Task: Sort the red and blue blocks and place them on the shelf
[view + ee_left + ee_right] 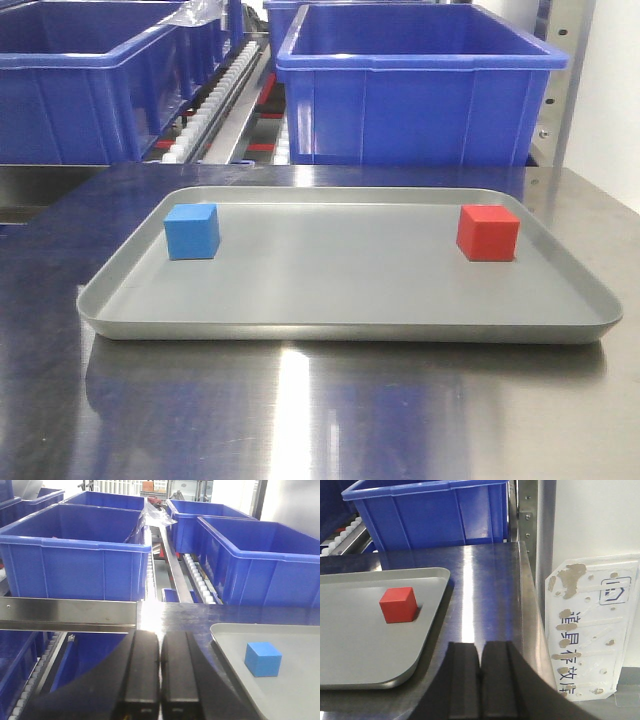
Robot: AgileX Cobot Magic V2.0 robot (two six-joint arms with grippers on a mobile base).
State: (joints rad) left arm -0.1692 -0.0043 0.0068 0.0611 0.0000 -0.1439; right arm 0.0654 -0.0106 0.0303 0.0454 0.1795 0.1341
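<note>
Tray (350,330) is seen lying flat on the steel table (300,420). The blue block (191,231) is placed near the tray's far left corner, and the red block (488,233) near its far right corner. Both are set flat, well apart, and clear of the rim. Neither is touched by a gripper.

The shelf (222,100), with white rollers, is seen beyond the table's far edge; large blue bins (420,90) are carried on it.

The left gripper (160,640) is closed, fingers pressed together with nothing between, positioned off the tray's left edge. The right gripper (480,652) is likewise closed and empty, positioned over bare table off the tray's right edge.
</note>
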